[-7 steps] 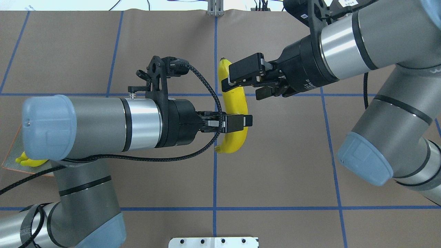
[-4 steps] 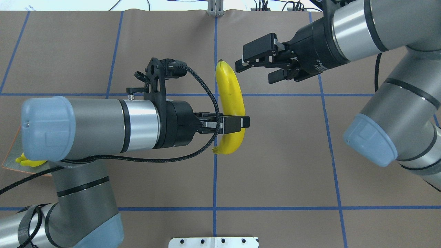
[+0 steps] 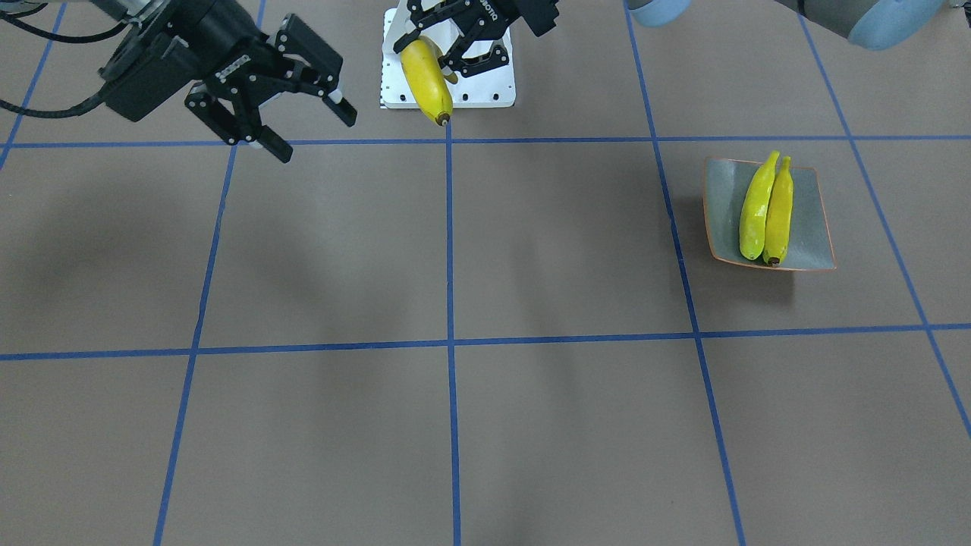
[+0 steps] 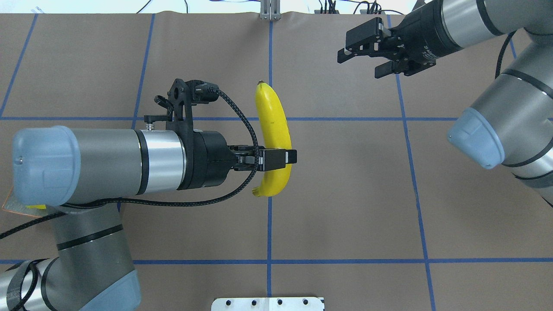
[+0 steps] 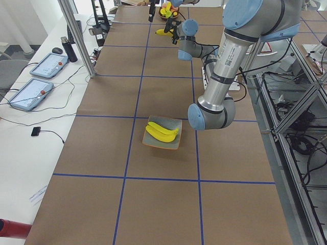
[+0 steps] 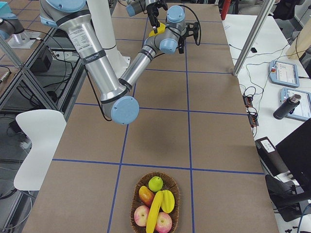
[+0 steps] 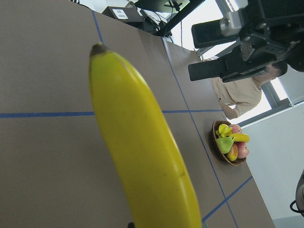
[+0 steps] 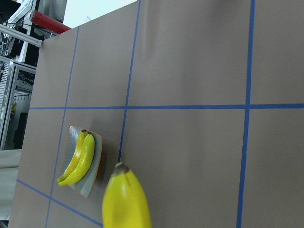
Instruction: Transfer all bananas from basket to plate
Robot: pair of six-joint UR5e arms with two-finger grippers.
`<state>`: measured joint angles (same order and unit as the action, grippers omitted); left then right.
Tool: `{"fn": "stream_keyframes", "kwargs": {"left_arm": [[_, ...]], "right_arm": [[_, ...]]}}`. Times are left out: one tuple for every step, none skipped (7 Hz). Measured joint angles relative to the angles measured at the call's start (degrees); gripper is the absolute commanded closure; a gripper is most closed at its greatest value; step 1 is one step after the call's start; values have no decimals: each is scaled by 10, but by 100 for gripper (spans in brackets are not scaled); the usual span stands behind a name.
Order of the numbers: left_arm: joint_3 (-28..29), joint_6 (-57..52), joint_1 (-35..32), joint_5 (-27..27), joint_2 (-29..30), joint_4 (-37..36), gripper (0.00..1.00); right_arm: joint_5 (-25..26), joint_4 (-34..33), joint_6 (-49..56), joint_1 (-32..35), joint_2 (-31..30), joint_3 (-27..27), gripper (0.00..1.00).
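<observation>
The left gripper (image 4: 287, 157), clamped on a banana (image 4: 271, 125) over the counter (image 4: 345, 194), has shifted toward its own side; farther out, the right gripper (image 4: 359, 65) has backed away, jaws apart. The off-centre grip could let it swivel or slip en route to the plate (image 3: 815, 227), where two bananas (image 3: 766, 208) crowd the landing. The basket (image 6: 133, 204), well apart, holds one more.

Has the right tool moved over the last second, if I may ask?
Yes. In the overhead view the right tool has drawn back from the central blue line toward the view's upper right, leaving the banana.
</observation>
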<state>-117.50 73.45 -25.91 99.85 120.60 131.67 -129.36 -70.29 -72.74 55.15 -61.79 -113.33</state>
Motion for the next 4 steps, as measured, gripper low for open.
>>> {"fn": "stream_keyframes", "kwargs": {"left_arm": [[-2,3,1,0,-1,0,100],[-3,6,1,0,-1,0,100],[-4,9,1,0,-3,-1,100],[-7,14,-1,0,-10,-13,100]], "right_arm": [[1,0,3,2,-2,1,0],[1,1,4,3,-3,1,0],[1,0,4,6,-3,0,0],[-2,0,8,14,-9,2,0]]}}
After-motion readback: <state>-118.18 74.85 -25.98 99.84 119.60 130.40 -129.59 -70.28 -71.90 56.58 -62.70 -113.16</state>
